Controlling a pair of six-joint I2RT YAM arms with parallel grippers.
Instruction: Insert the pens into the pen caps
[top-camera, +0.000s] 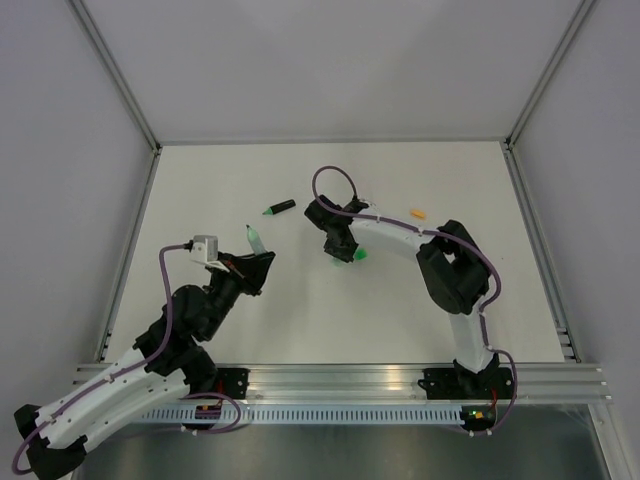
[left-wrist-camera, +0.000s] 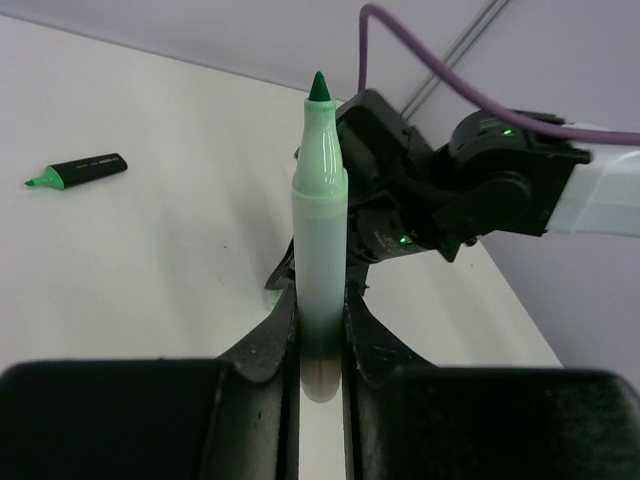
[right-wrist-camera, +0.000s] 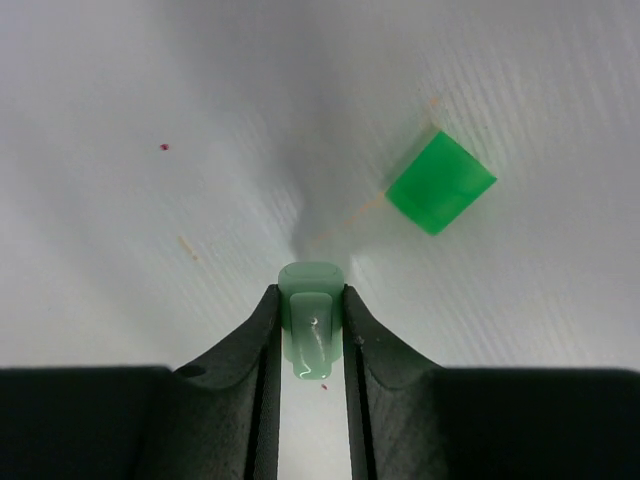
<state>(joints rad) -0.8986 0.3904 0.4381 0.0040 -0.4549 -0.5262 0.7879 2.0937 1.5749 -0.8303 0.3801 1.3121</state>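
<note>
Probably light, stiff and slick, the pale pen (left-wrist-camera: 319, 210) stands at frame centre, clamped low on its barrel by the left gripper (left-wrist-camera: 320, 305), while the right gripper (right-wrist-camera: 311, 295), bottom centre, pinches the pale green cap (right-wrist-camera: 311, 330) by 2 sides.

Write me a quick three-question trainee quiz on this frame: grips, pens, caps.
1. True or false: the left gripper holds the pale pen with its green tip pointing away from the wrist.
2. What sits between the fingers of the right gripper?
A) pale green cap
B) an orange cap
C) a black pen
3. Short answer: in the right wrist view, how many caps lie loose beside that gripper, and what colour?

Key: 1 true. 2 A. 3 one, the bright green cap.
</note>
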